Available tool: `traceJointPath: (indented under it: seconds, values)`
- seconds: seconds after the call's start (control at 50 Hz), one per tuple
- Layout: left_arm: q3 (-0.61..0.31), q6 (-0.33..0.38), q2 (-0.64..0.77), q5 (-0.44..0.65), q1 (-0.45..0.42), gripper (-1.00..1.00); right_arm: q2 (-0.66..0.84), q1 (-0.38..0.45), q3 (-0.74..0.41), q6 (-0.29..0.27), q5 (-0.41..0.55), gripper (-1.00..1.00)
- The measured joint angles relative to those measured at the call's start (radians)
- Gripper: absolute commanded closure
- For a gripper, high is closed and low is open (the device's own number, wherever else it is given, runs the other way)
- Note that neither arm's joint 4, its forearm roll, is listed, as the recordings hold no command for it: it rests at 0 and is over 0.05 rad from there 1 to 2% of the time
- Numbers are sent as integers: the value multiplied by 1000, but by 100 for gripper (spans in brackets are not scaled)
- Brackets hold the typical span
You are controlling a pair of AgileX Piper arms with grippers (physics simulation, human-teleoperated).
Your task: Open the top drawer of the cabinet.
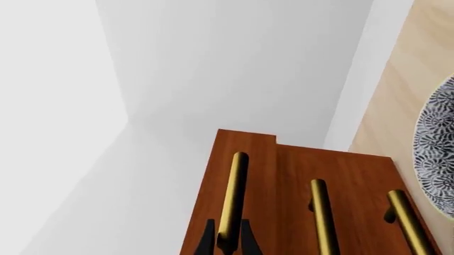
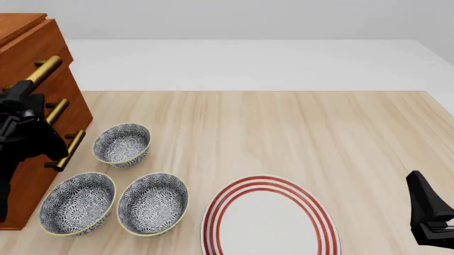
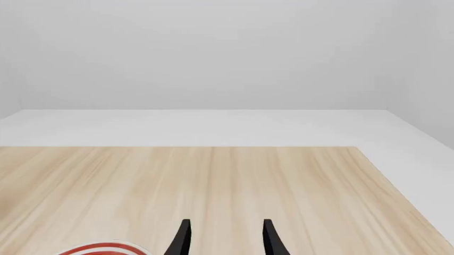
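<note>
The cabinet (image 2: 71, 90) stands at the table's far left, its three brass handles facing right. In the left wrist view the top drawer (image 1: 259, 175) sits a small step forward of the two drawer fronts below it. My left gripper (image 2: 25, 91) is shut on the top drawer's handle (image 2: 46, 68). The left wrist view shows one black finger on each side of that handle (image 1: 234, 196), with the gripper (image 1: 228, 227) closed around the bar. My right gripper (image 2: 418, 183) rests low at the right edge of the table. In its own wrist view the right gripper (image 3: 225, 228) is open and holds nothing.
Three patterned bowls (image 2: 122, 143) (image 2: 76, 202) (image 2: 152, 202) sit on the table just in front of the cabinet's lower drawers. A white plate with red rings (image 2: 269, 218) lies at the near middle. The table (image 2: 298, 127) is light wood.
</note>
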Motion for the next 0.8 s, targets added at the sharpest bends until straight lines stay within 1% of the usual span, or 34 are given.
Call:
traceJointPath:
  seconds: [0.8]
  values:
    - [12, 10, -24, 13, -56, 100, 0, 0, 0, 0, 0, -100]
